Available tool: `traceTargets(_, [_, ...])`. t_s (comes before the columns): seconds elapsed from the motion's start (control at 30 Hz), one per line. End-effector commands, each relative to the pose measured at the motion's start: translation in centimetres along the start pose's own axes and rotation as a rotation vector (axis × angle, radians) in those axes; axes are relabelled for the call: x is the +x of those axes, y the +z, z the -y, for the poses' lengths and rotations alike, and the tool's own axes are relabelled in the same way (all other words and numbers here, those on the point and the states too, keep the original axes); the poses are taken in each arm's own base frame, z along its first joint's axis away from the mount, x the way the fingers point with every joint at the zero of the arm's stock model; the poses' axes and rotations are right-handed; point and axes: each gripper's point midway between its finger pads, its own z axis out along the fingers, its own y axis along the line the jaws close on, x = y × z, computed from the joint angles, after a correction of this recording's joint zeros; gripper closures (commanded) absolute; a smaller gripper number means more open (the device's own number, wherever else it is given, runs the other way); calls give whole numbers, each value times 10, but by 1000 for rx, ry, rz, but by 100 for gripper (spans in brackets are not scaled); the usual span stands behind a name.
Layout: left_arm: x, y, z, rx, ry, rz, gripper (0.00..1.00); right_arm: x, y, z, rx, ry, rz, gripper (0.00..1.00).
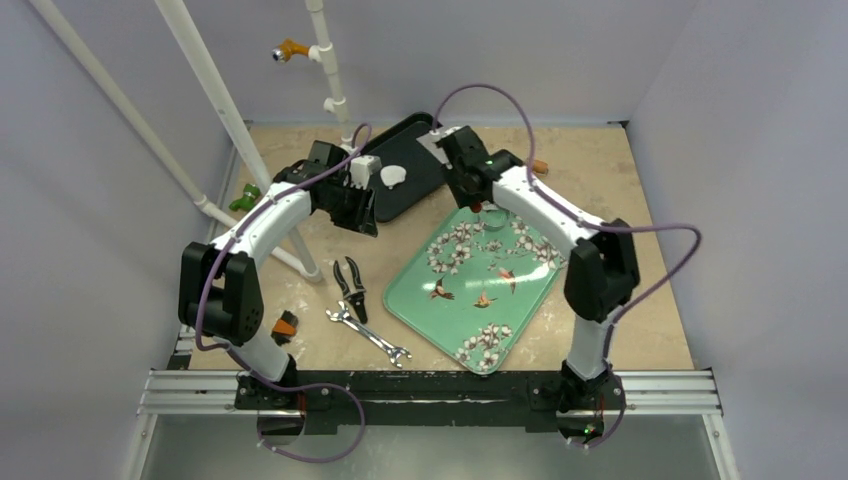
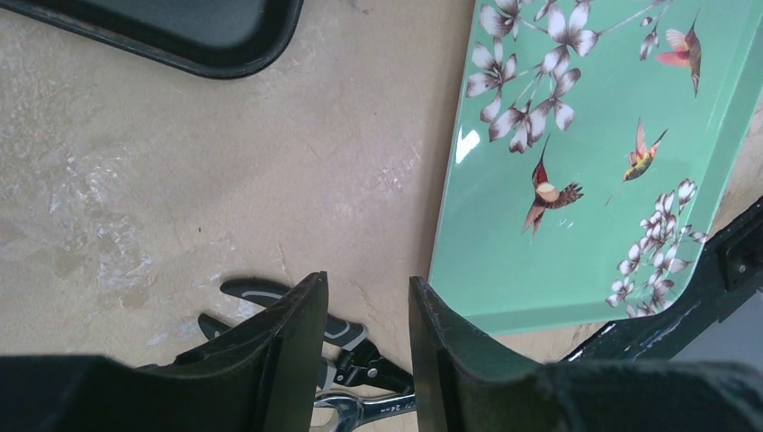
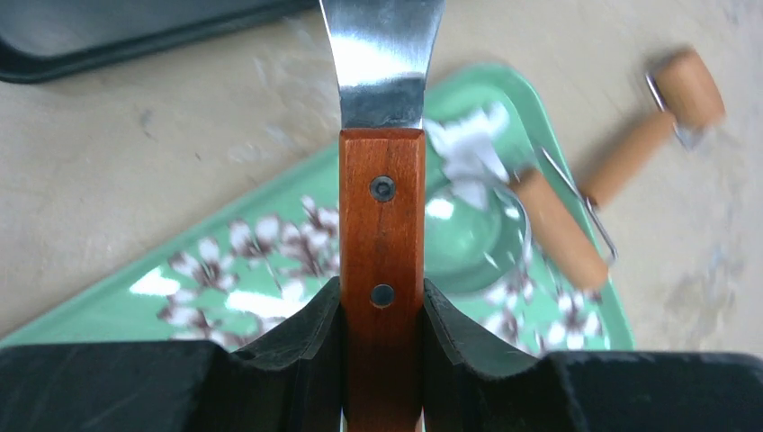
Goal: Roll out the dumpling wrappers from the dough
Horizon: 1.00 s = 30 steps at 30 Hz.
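right end effector (image 3: 381, 301) clamps a wooden-handled spatula (image 3: 381, 189) over the green tray (image 3: 108, 310); left end effector (image 2: 367, 292) is part open and empty. the dumpling wrapper (image 1: 393, 176) lies on the black tray (image 1: 418, 160), upper centre of the top view. it is probably thin, soft and easily torn, so lift it under its edge

No text can be read — just an illegible stamp on the wrench (image 2: 373, 407).

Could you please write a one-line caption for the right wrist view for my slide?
Right gripper clamps a wooden-handled spatula above the green tray, a roller at its corner.
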Motion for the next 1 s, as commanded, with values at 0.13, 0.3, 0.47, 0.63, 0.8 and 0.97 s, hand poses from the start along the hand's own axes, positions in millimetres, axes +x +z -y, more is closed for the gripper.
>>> traceTargets(0.13, [-4, -18, 9, 62, 84, 49, 62, 112, -59, -18, -15, 225, -129, 100])
traceTargets(0.3, [3, -20, 10, 64, 98, 22, 62, 182, -67, -56, -79, 246, -244, 100])
traceTargets(0.47, [0, -21, 14, 78, 99, 33, 61, 209, -58, -61, -82, 305, -250, 100])
traceTargets(0.63, [-3, -25, 23, 106, 111, 41, 60, 229, -50, -63, -69, 316, -291, 89])
traceTargets(0.8, [2, -34, 44, 205, 91, 11, 54, 218, -63, -57, -69, 327, -253, 47])
traceTargets(0.97, [5, -46, 47, 203, 195, 23, 46, 177, -84, -47, -98, 335, -110, 4])
